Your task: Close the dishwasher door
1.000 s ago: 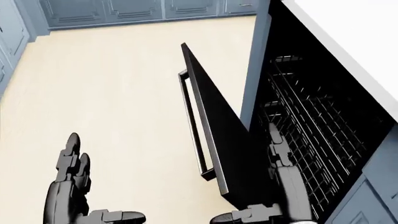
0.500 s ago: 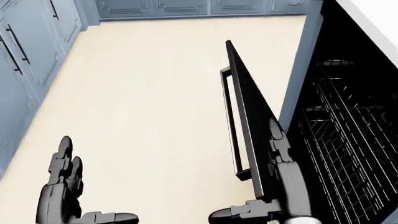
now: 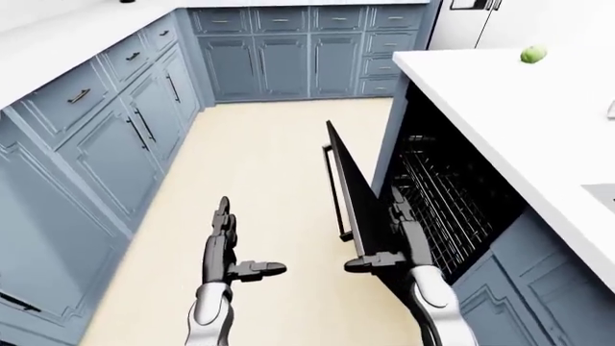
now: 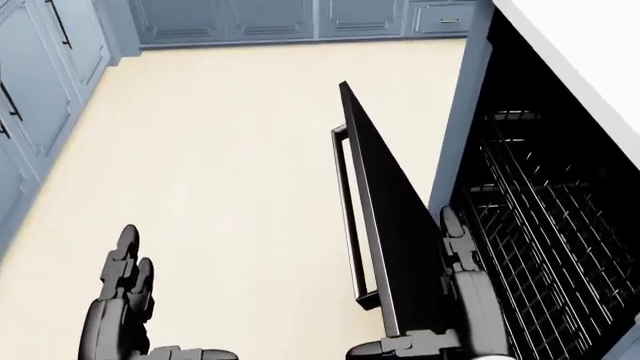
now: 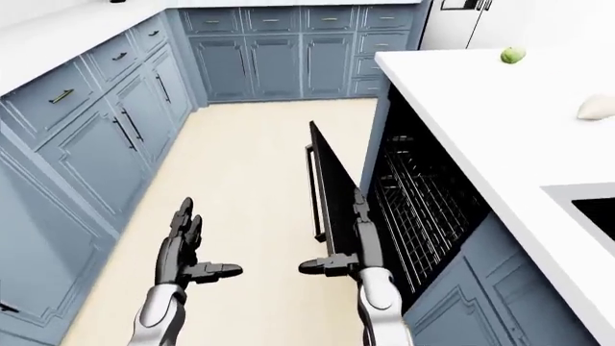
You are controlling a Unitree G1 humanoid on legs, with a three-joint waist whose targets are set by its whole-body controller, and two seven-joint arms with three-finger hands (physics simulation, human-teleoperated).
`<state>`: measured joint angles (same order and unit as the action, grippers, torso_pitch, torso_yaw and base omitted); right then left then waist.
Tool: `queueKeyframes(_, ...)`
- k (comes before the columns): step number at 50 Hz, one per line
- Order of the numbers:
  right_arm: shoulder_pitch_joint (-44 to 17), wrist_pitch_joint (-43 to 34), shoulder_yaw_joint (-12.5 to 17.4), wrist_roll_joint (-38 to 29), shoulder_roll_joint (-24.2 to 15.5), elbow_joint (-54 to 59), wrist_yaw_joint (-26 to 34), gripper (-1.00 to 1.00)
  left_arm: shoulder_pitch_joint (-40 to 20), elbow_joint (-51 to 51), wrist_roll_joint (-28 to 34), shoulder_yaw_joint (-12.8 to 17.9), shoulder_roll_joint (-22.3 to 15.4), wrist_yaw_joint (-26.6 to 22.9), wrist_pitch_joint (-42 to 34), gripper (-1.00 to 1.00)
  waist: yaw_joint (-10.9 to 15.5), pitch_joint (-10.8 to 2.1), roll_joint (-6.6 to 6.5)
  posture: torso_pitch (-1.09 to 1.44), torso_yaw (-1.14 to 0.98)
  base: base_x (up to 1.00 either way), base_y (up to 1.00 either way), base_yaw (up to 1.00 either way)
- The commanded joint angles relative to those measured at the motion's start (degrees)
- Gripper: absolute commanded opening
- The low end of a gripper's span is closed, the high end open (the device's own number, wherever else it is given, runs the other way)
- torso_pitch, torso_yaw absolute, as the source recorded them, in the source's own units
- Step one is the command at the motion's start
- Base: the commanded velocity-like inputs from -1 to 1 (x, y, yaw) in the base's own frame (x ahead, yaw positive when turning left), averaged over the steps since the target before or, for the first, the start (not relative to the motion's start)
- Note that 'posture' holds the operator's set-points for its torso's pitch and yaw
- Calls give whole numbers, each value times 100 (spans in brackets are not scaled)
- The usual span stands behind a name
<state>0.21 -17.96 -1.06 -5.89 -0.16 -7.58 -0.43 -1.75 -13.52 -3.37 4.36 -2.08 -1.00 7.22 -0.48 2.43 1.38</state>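
Note:
The black dishwasher door point(image 4: 392, 247) stands half raised, tilted left of the open cavity, its bar handle point(image 4: 347, 217) on the outer left face. My right hand point(image 4: 455, 259) is open, with its fingers hovering over the door's inner face and the thumb poking left past the door's near edge. The wire racks point(image 4: 545, 225) show inside the cavity to its right. Over the floor, left of the door and apart from it, my left hand point(image 4: 128, 289) hovers open and holds nothing.
Blue cabinets point(image 3: 115, 137) line the left side and the far wall point(image 3: 288, 61). A white counter point(image 3: 519, 108) tops the dishwasher and carries a green apple point(image 3: 533, 54). A sink point(image 5: 598, 209) shows at the right edge. The beige floor point(image 3: 269, 166) lies between them.
The whole picture has swung right and then part-way back, so the camera moved. My right hand stays hovering over the door's inner face. The left hand stays open at lower left.

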Motion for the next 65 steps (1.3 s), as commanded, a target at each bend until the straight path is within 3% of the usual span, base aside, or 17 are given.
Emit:
queueKeyframes(1, -152, 208, -88, 20, 32, -277, 29, 100, -140, 295, -9, 101, -68, 40, 212, 100, 35, -76, -36, 0, 0, 16, 0, 0)
queueKeyframes(5, -149, 199, -85, 22, 25, -279, 43, 100, -135, 306, -7, 95, -65, 35, 182, 100, 18, -20, -285, 0, 0, 15, 0, 0)
queueKeyframes(8, -137, 187, -83, 21, 23, -306, 49, 100, -110, 365, -5, 87, -59, 35, 155, 100, 27, -174, -788, 0, 0, 15, 0, 0)
queueKeyframes(9, -136, 172, -85, 18, 24, -321, 48, 100, -110, 360, -9, 90, -60, 32, 155, 100, 103, -80, -482, 0, 0, 15, 0, 0)
queueKeyframes(10, -135, 166, -87, 16, 24, -331, 49, 100, -112, 354, -12, 94, -61, 31, 157, 100, 56, -79, -572, 0, 0, 15, 0, 0)
queueKeyframes(14, -119, 140, -94, 4, 26, -381, 47, 100, -111, 364, -19, 99, -60, 28, 148, 100, 104, -121, -412, 0, 0, 15, 0, 0)
queueKeyframes(18, -121, 107, -98, -4, 28, -431, 48, 100, -107, 388, -23, 105, -64, 28, 130, 100, 133, -86, -103, 0, 0, 15, 0, 0)
queueKeyframes(20, -114, 96, -92, -9, 25, -455, 44, 100, -118, 364, -18, 102, -62, 30, 143, 100, 132, -158, 213, 0, 0, 16, 0, 0)
queueKeyframes(21, -117, 74, -96, -12, 27, -481, 43, 100, -123, 360, -19, 105, -64, 31, 144, 100, 152, -215, 234, 0, 0, 16, 0, 0)
queueKeyframes(22, -125, 88, -103, -25, 28, -469, 36, 100, -130, 345, -22, 110, -67, 31, 152, 100, 63, -142, 103, 0, 0, 15, 0, 0)
queueKeyframes(24, -122, 100, -114, -17, 37, -568, 41, 100, -135, 315, -25, 115, -72, 28, 171, 100, 54, -11, 117, 0, 0, 5, 0, 0)
queueKeyframes(26, -198, -28, -146, -48, 48, -657, 33, 100, -154, 277, -31, 123, -76, 30, 186, 100, 68, -174, 26, 0, 0, 0, 0, 0)
queueKeyframes(30, -592, -331, -144, -214, 77, -505, -145, 100, -176, 190, -45, 130, -85, 22, 232, 100, 11, -133, -316, 0, 0, 0, 0, 0)
queueKeyframes(31, -687, -378, -136, -201, 101, -475, -175, 100, -178, 180, -48, 133, -89, 20, 237, 100, -5, -147, -191, 0, 0, 0, 0, 0)
queueKeyframes(37, -1341, -782, -219, -328, 185, -347, -371, 100, -196, 154, -73, 160, -112, 16, 233, 100, 31, -305, -171, 0, 0, 0, 0, 0)
queueKeyframes(50, -2251, -572, -556, -383, 606, 898, -505, 100, -272, 48, -143, 239, -172, 9, 233, 100, 47, -338, -203, 0, 0, 0, 0, 0)
queueKeyframes(65, -3324, 1192, -635, -468, 1229, 4343, -459, 100, -294, -9, -186, 271, -198, -4, 262, 100, 22, -297, -301, 0, 0, 0, 0, 0)
